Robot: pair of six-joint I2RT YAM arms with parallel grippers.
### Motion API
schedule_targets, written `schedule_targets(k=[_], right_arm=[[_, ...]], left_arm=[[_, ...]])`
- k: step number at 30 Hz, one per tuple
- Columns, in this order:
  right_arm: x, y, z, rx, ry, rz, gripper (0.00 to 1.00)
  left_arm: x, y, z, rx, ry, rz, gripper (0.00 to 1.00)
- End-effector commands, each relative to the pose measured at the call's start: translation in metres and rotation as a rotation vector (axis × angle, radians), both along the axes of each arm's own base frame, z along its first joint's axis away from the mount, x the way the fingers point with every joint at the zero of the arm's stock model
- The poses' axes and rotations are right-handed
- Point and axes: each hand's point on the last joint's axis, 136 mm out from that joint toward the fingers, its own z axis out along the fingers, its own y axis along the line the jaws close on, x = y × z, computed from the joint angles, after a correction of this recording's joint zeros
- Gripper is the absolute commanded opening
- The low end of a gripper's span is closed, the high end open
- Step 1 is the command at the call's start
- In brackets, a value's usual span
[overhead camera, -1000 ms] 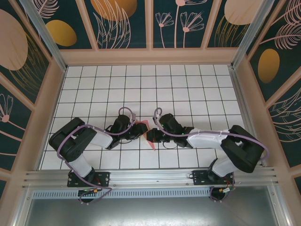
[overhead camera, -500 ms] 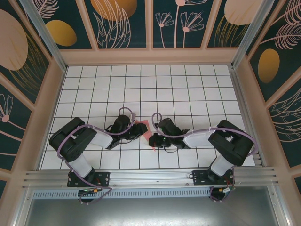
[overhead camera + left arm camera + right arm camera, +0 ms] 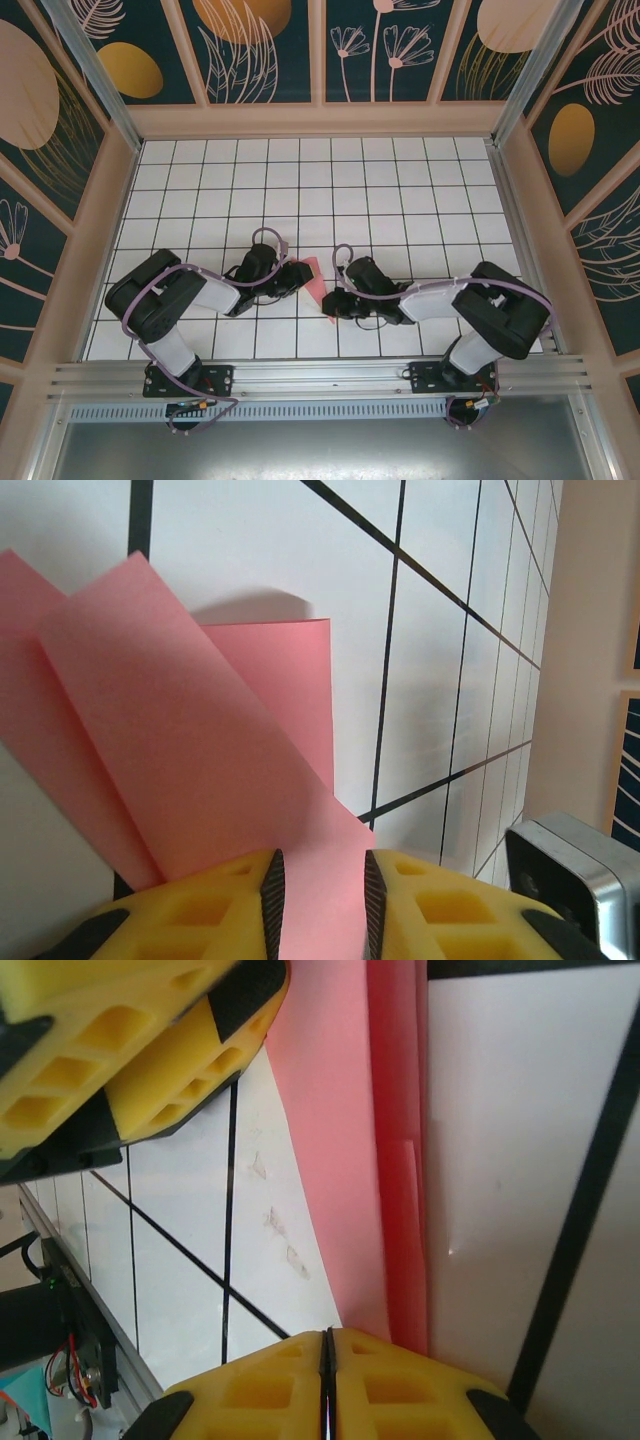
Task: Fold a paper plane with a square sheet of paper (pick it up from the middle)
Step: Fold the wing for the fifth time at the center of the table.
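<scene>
1. Left gripper (image 3: 318,872): the jaws stand a little apart and the folded square sheet of paper (image 3: 200,730) runs straight through the gap, filling it from pad to pad. The sheet throws a shadow on the white grid table (image 3: 300,180), so its far part is raised off the surface. Judgement: the left jaws grasp the sheet at its left end.

2. Right gripper (image 3: 327,1340): the pads are clenched together with nothing visible between them. The long folded edge of the sheet ends right at the fingertips. Whether the tips press on the paper or sit just beside it cannot be told.

3. Change over the last second: in the top view the right gripper has moved along the sheet toward the near edge of the table, and the right elbow has swung inward. The near tip of the paper that showed beyond this gripper a second ago still shows there. The left gripper has stayed in place.

4. Position of the sheet: between the two grippers at table centre, slanting from the left gripper toward the right one.

5. Meaning for the task: this reads as a crease being run along a fold. Overlapping layers are visible but no pointed dart yet, so folding is judged to be only partway done.
</scene>
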Motion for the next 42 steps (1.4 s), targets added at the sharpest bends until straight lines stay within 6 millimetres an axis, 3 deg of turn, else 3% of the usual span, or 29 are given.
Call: schedule_targets(k=[1,10,12,20,23,26,33,38,42], right_arm=[[-0.014,-0.016,-0.009,-0.048,0.048,-0.002,0.13],[-0.033,-0.049,-0.051,-0.231,0.133,-0.009,0.12],[-0.031,-0.053,-0.052,-0.260,0.130,-0.024,0.11],[0.000,-0.010,0.024,-0.067,-0.040,0.012,0.13],[0.011,0.009,0.043,0.010,-0.069,0.016,0.13],[0.020,0.025,0.048,0.051,-0.069,0.014,0.12],[0.033,0.019,0.004,-0.057,-0.007,-0.029,0.11],[0.018,-0.004,-0.038,-0.174,0.074,-0.038,0.08],[0.007,-0.013,-0.054,-0.201,0.116,-0.027,0.04]], left_arm=[[-0.026,0.030,-0.063,0.205,0.172,0.029,0.30],[-0.026,0.030,-0.065,0.208,0.178,0.027,0.29],[-0.026,0.029,-0.065,0.206,0.177,0.024,0.29],[-0.026,0.027,-0.063,0.197,0.172,0.017,0.29],[-0.025,0.026,-0.062,0.192,0.169,0.012,0.30],[-0.025,0.025,-0.061,0.189,0.167,0.011,0.30],[-0.025,0.023,-0.058,0.180,0.162,0.002,0.30],[-0.023,0.022,-0.052,0.173,0.141,-0.004,0.32],[-0.018,0.017,-0.042,0.168,0.110,-0.025,0.33]])
